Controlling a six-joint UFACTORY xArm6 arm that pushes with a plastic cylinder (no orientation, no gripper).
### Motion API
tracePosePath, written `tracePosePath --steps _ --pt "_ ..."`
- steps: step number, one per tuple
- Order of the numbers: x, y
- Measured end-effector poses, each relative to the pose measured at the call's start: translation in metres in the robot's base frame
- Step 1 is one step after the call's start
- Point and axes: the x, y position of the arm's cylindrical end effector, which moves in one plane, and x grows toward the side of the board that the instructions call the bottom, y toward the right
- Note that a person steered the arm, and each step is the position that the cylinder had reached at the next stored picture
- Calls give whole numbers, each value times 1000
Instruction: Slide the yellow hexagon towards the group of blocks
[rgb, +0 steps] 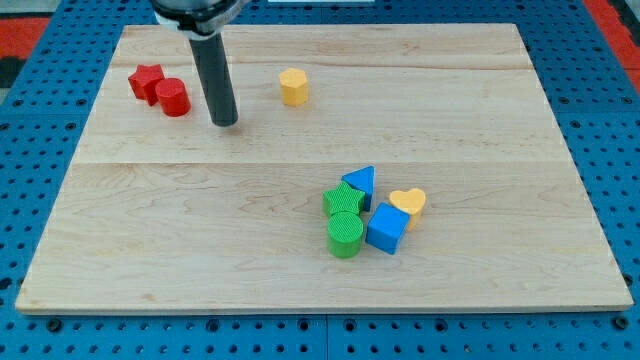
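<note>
The yellow hexagon (294, 87) sits alone near the view's top centre of the wooden board (480, 110). My tip (226, 123) rests on the board to the left of it and slightly lower, not touching it. The group of blocks lies at the lower centre-right: a blue triangle (360, 183), a green star (343, 202), a green cylinder (345, 235), a blue cube (386, 229) and a yellow heart (408, 205), packed close together.
A red star (146, 81) and a red cylinder (173, 97) sit together at the view's upper left, just left of my tip. A blue pegboard (40, 150) surrounds the board.
</note>
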Motion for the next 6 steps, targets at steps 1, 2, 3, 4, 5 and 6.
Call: tracePosePath --steps 1,2,3,4,5,6 --pt "-43 0" --pt "-70 15" --pt "-58 93" --pt "-30 125" --pt "2 141" --pt "27 171"
